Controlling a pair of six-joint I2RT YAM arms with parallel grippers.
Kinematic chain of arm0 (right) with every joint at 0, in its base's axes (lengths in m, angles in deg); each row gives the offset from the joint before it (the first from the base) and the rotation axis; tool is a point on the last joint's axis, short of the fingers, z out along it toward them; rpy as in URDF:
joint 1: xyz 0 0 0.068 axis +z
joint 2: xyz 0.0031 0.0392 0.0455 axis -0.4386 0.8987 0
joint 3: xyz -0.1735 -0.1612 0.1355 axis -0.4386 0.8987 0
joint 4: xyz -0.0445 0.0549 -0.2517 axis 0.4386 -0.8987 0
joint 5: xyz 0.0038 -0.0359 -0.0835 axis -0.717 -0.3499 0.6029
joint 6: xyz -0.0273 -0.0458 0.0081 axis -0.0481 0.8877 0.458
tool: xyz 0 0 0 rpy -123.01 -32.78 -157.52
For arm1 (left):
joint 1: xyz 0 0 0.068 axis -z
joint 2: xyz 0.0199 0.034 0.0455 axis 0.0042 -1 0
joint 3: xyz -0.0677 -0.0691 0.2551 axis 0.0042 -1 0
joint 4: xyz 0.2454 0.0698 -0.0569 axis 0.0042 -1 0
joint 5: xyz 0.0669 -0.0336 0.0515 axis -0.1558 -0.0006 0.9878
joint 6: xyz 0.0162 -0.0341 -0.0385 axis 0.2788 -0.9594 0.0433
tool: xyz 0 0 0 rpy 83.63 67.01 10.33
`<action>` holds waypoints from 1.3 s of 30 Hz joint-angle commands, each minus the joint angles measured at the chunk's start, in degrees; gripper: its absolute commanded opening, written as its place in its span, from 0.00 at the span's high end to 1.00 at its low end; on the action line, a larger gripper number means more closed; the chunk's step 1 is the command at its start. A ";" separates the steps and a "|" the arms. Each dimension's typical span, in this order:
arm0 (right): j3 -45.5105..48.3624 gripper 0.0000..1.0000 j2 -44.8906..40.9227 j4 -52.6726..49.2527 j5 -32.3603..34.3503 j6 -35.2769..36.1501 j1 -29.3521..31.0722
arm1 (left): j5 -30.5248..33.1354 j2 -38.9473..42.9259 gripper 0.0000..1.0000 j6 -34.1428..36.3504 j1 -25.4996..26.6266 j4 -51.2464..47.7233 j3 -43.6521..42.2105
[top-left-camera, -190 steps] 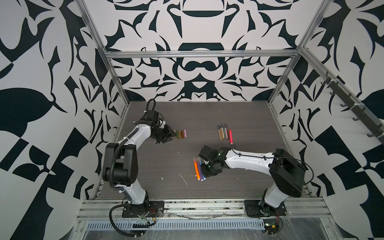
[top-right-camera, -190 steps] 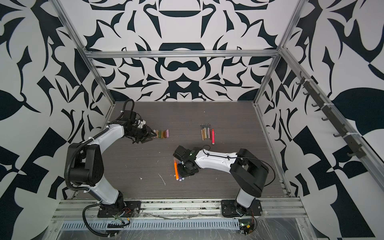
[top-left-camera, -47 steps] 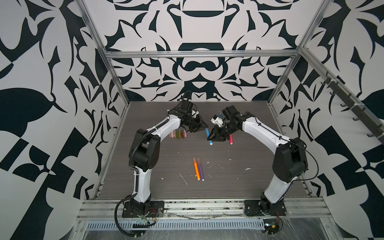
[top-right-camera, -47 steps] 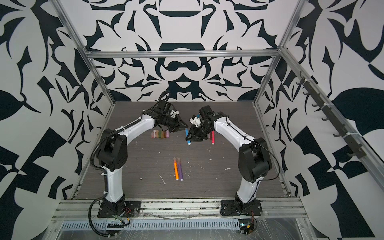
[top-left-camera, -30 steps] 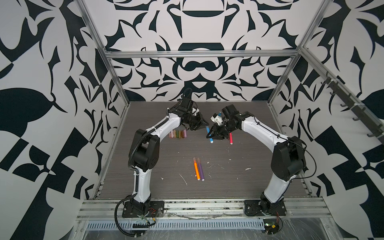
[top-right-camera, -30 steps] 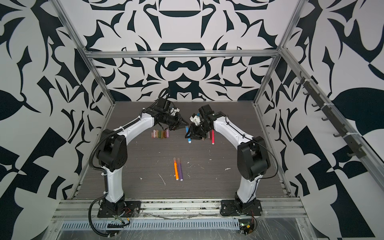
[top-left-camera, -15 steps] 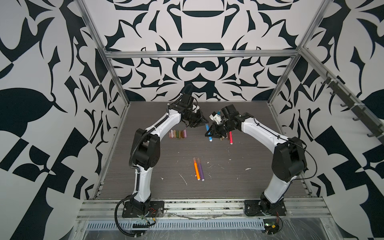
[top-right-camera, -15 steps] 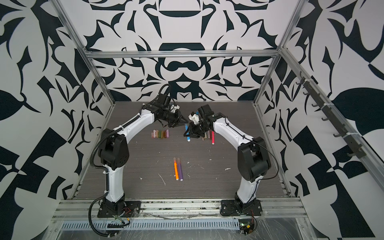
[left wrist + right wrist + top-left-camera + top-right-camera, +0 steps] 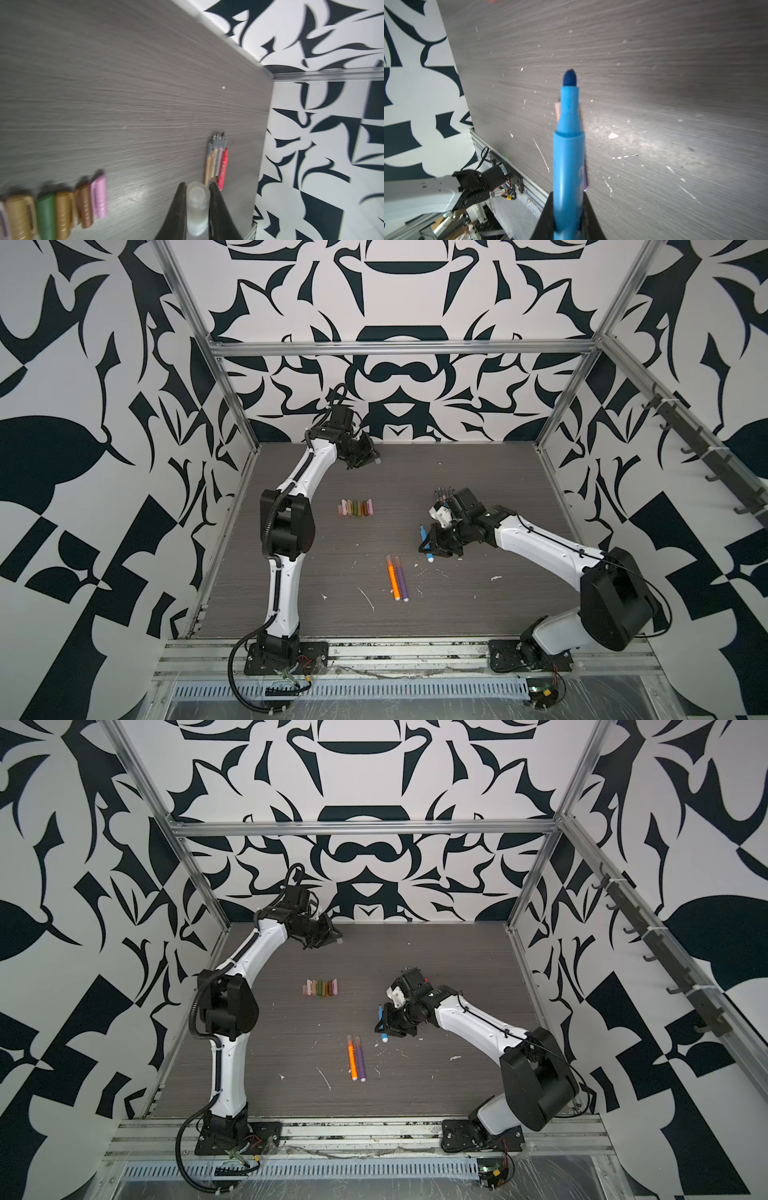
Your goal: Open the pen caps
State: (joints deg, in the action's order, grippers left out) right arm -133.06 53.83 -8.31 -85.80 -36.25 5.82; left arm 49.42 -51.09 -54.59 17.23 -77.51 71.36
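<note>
Gripping cap point(image 9: 197, 207) near back wall point(image 9: 399, 377), pen point(image 9: 569, 145) central

- Left arm point(image 9: 309, 466): glossy white tubular links, black joint housings, black corrugated hose point(image 9: 268, 526) along elbow.
- Right arm point(image 9: 536, 541): same white shells, thin black cable point(image 9: 552, 538) tied along top, bulky black rounded shoulder housing point(image 9: 611, 605).
- Left tool point(image 9: 197, 187), right tool point(image 9: 566, 199): matte black tapered fingers.
- Small white block point(image 9: 441, 514) on right wrist.
- Flat black base plate point(image 9: 286, 657) under left arm, with red wires point(image 9: 305, 659) and looped black cable point(image 9: 235, 676).
</note>
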 commanded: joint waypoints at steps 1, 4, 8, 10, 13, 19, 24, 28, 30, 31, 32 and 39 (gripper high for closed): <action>-3.56 1.00 -0.37 -2.60 3.76 1.00 -0.80 | 1.12 4.40 1.00 2.64 1.46 -1.83 -3.43; -4.81 1.00 0.00 -5.41 6.08 3.50 -2.17 | 3.25 7.38 1.00 6.85 1.46 -4.67 -8.08; -5.39 1.00 0.50 -7.51 7.43 5.93 -4.35 | 9.27 11.29 1.00 13.02 1.46 -12.25 -14.93; -5.44 1.00 0.77 -8.12 7.87 6.90 -5.25 | 11.28 12.64 1.00 15.24 1.46 -14.66 -18.38; -6.02 1.00 1.29 -10.00 10.37 8.72 -6.14 | 13.07 14.59 1.00 17.08 1.61 -16.37 -24.04; -7.52 1.00 2.90 -11.80 12.35 11.26 -6.48 | 16.01 16.06 1.00 18.27 1.81 -16.38 -31.83; -8.04 1.00 3.44 -11.80 13.29 11.89 -6.51 | 18.71 14.22 1.00 18.69 3.16 -15.79 -33.14; -8.35 1.00 3.71 -11.99 13.60 12.16 -6.61 | 20.55 12.38 1.00 18.55 3.72 -15.14 -33.21; -8.44 1.00 3.77 -11.94 13.90 12.22 -6.57 | 21.08 11.39 1.00 18.53 3.69 -14.58 -33.33; -8.48 1.00 3.81 -12.08 14.10 12.34 -6.69 | 21.09 10.83 1.00 18.54 3.74 -14.44 -33.31; -8.48 1.00 3.80 -12.16 14.29 12.42 -6.78 | 20.93 10.16 1.00 18.51 3.69 -14.27 -33.30; -8.53 1.00 4.18 -12.42 14.39 12.99 -7.57 | 20.20 7.39 1.00 18.41 3.90 -13.54 -33.13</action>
State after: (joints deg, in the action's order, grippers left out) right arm -139.46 58.12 -19.78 -72.29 -24.36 -1.31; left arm 69.53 -42.41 -36.69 20.95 -89.73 38.38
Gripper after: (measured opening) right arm 0.176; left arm 0.177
